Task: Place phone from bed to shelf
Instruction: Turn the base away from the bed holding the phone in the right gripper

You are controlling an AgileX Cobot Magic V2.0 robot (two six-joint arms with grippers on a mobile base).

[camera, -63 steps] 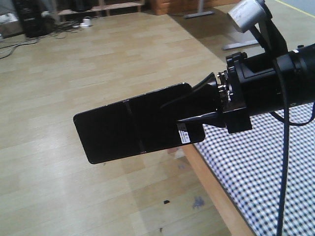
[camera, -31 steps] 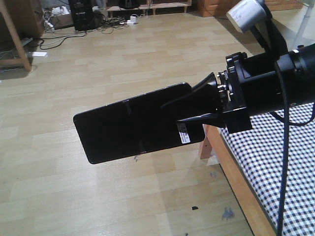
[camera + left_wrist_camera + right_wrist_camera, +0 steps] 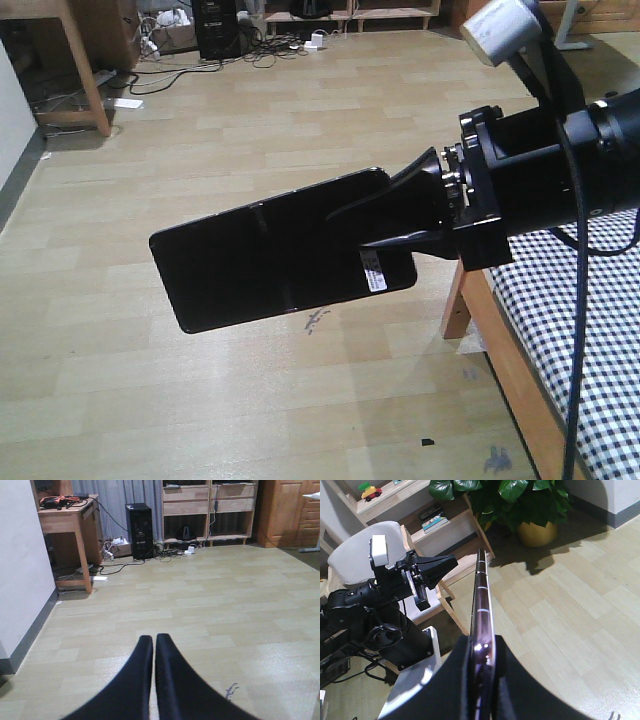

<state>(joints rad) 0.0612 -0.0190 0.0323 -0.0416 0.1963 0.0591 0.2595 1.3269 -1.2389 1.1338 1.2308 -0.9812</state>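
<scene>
The phone, a glossy black slab with a middle crease and a white sticker, hangs tilted above the floor. My right gripper is shut on its sticker end. In the right wrist view the phone shows edge-on with a pinkish rim, pinched in the right gripper. The checked bed lies at the lower right, behind the arm. A pale wood shelf with books and a toy stands behind my left gripper. The left gripper is shut on nothing over bare floor.
A wooden desk leg and a white wall stand to the left. A black computer tower, floor cables and brown shelving line the far wall. A potted plant sits by the pale shelf.
The background has slid to the right: the bed has moved toward the frame's right edge and the desk and wall have come in at the left. The phone stays fixed in the right gripper.
</scene>
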